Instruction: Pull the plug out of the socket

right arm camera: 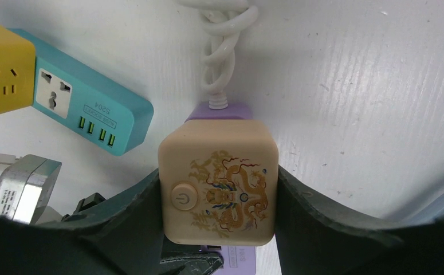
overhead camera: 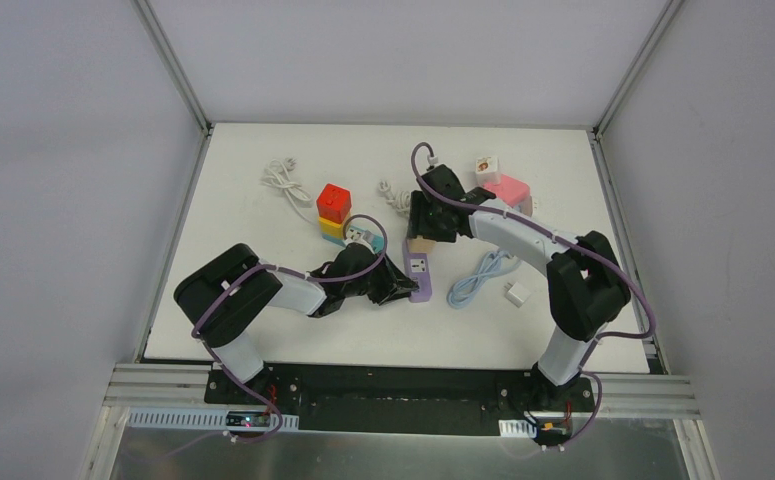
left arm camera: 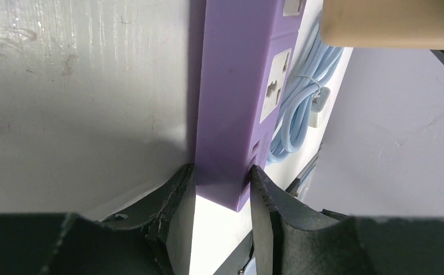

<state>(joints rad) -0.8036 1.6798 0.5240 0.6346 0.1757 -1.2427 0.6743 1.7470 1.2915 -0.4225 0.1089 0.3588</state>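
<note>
1. The purple power strip (overhead camera: 420,275) lies near the middle of the white table (overhead camera: 263,330), long axis running near to far.
2. The left gripper (left arm camera: 222,183) pinches the strip's near end, one finger on the socket face, the other on the underside.
3. The beige cube plug (right arm camera: 218,183), printed with a dragon and a power button, sits over the strip's far end.
4. The right gripper (right arm camera: 218,189) comes down from above, its jaws pressed against the cube's two opposite sides.
5. In the left wrist view a thin gap seems to show between cube and socket face; I cannot tell whether the pins are seated.
6. The strip's white cord (right arm camera: 222,51) runs off its far end, twisted.
7. A teal power strip (right arm camera: 93,114) lies just left, touching a yellow cube (right arm camera: 2,69).
8. A coiled light-blue cable (overhead camera: 478,275) lies just right of the purple strip.
</note>
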